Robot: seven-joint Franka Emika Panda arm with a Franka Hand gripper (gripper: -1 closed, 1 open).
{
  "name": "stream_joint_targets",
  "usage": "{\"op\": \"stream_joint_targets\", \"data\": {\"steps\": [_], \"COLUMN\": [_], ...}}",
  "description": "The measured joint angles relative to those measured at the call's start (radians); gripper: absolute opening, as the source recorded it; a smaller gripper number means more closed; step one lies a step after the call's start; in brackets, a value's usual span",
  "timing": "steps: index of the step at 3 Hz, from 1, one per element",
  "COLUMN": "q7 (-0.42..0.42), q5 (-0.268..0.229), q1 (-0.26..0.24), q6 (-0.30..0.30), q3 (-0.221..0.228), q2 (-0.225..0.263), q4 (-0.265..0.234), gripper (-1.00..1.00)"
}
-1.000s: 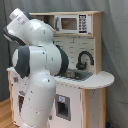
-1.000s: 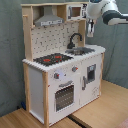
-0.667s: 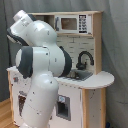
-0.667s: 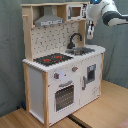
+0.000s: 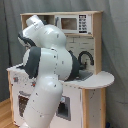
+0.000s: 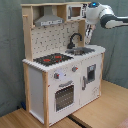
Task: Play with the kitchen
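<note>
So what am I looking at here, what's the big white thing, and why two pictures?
The big white thing is a robot arm. Two fixed cameras film it from different sides. In the first exterior view its bulky body hides much of a toy kitchen. The second exterior view shows the kitchen's front: stovetop with red burners, sink, black faucet, oven door, grey hood. There the arm comes in from the upper right above the sink. Its gripper is visible, and I see nothing held.

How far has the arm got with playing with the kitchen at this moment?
Nothing on the kitchen looks altered: the oven door is shut and the stovetop bare. The arm is beside the shelf near the faucet, its gripper in view. All actual play remains.
</note>
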Motion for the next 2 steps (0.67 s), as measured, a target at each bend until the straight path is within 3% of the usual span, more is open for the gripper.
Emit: {"op": "stream_joint_targets", "data": {"steps": [1, 2], "q7": [-0.016, -0.04], "q5": [0.034, 0.056], "q1": [0.026, 0.082], "q6": [0.069, 0.131], "q3": [-0.061, -0.134], "q2": [0.001, 0.001], "q4": [-0.004, -0.003], "gripper": [1.0, 1.0]}}
